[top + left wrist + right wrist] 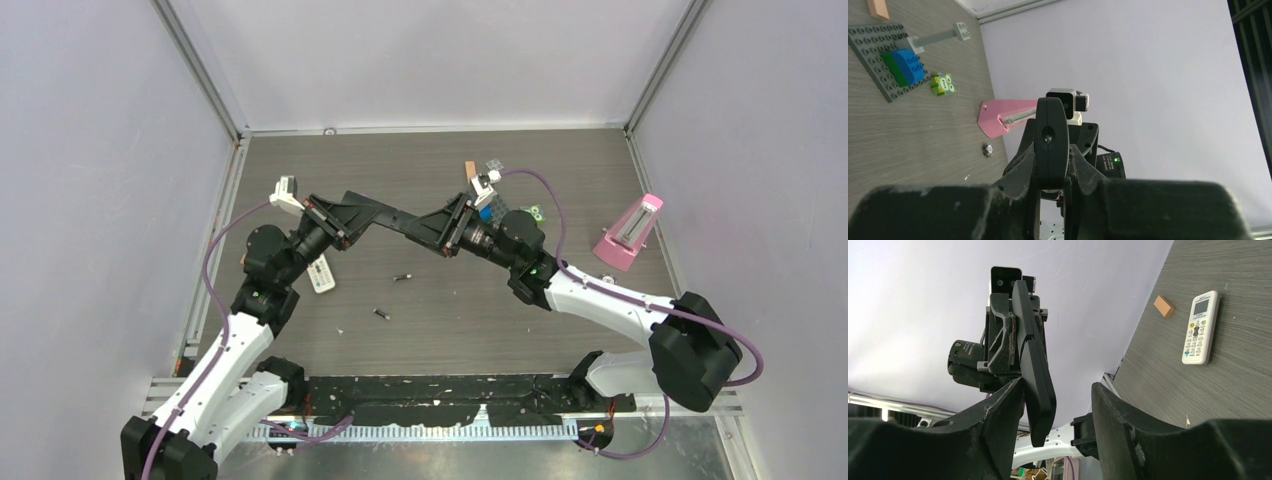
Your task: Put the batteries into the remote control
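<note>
- The left gripper (340,215) is clamped tight on one end of a long, flat black remote (395,218). It holds the remote in the air, up and to the right of a white remote (322,275) as seen from above.
- The white remote lies face up on the grey wood-grain table (560,180), with its buttons and small screen showing.
- The right gripper (1057,385) meets the far end of the black remote, farther right of the white remote. Its fingers stand parted on either side of the slab's thin edge, with a clear gap on one side. Whether the other finger touches it cannot be told.
- The first battery (402,277), a tiny dark cell, lies loose on the table near the white remote, to its right.
- The second battery (381,314) lies right of the white remote and closer to the arm bases.
- A pink metronome (630,232) stands well apart from the white remote, far to its right.
</note>
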You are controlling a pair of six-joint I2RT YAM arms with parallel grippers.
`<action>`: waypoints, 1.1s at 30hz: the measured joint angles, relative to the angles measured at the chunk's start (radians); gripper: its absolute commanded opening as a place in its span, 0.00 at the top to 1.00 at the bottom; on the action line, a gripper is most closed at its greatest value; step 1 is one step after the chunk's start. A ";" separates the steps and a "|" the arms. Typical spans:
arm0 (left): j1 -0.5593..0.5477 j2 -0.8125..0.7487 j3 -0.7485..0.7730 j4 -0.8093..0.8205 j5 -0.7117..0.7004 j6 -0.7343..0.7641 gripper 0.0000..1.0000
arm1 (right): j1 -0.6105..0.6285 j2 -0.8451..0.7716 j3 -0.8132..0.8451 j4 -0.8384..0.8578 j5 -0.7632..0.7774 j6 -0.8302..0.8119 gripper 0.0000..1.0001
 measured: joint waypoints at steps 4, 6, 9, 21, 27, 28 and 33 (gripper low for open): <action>0.000 0.001 0.009 -0.032 -0.010 0.050 1.00 | -0.008 -0.002 0.019 -0.068 0.000 -0.018 0.44; 0.000 0.006 0.022 -0.060 -0.015 0.087 1.00 | -0.010 -0.006 0.040 -0.137 0.006 -0.037 0.45; -0.003 0.026 0.047 -0.089 -0.020 0.143 1.00 | -0.015 -0.014 0.066 -0.217 0.020 -0.064 0.48; -0.049 0.065 0.068 -0.120 -0.082 0.376 1.00 | -0.037 -0.006 0.140 -0.441 0.024 -0.097 0.65; -0.074 0.089 0.068 -0.088 -0.120 0.488 1.00 | -0.058 0.024 0.182 -0.513 -0.002 -0.093 0.70; -0.078 0.091 0.068 -0.087 -0.127 0.514 1.00 | -0.060 0.027 0.186 -0.522 -0.007 -0.091 0.71; -0.083 0.112 0.064 -0.074 -0.146 0.598 1.00 | -0.069 0.029 0.195 -0.536 -0.022 -0.081 0.86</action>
